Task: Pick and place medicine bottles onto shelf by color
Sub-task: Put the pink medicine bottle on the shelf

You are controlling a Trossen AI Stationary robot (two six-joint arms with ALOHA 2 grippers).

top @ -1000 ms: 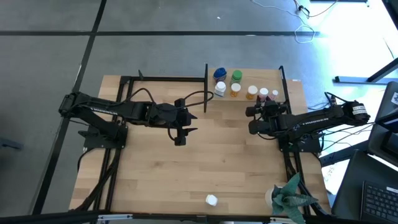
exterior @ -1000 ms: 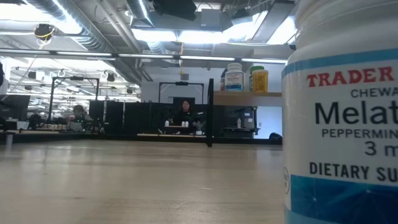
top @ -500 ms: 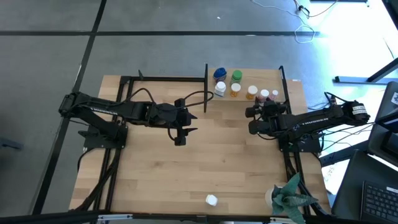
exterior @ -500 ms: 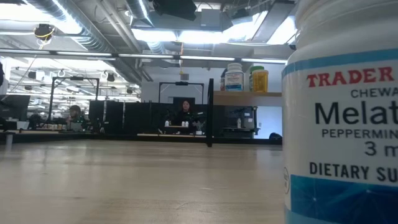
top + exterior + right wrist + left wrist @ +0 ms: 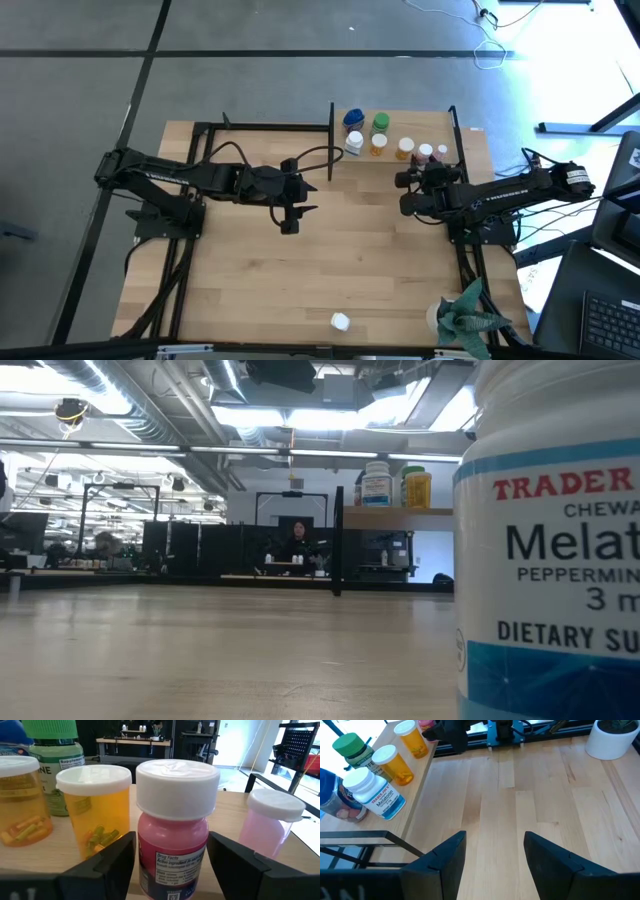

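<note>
The pink bottle stands on the shelf, between the parted fingers of the right gripper; it is not clamped. An orange bottle stands just beside one finger.

The right gripper's fingers have opened wider over the last second, so the grasp is judged not yet closed.

The left gripper is held over bare table, fingers apart, nothing between them.

A white bottle is left off the shelf, well apart from both pairs of fingers. On it "TRADER", "Melat", "PEPPERMIN" and "DIETARY SU" can be read. "Drug Facts" is printed on the pink bottle and "Supplement" on a green bottle.
</note>
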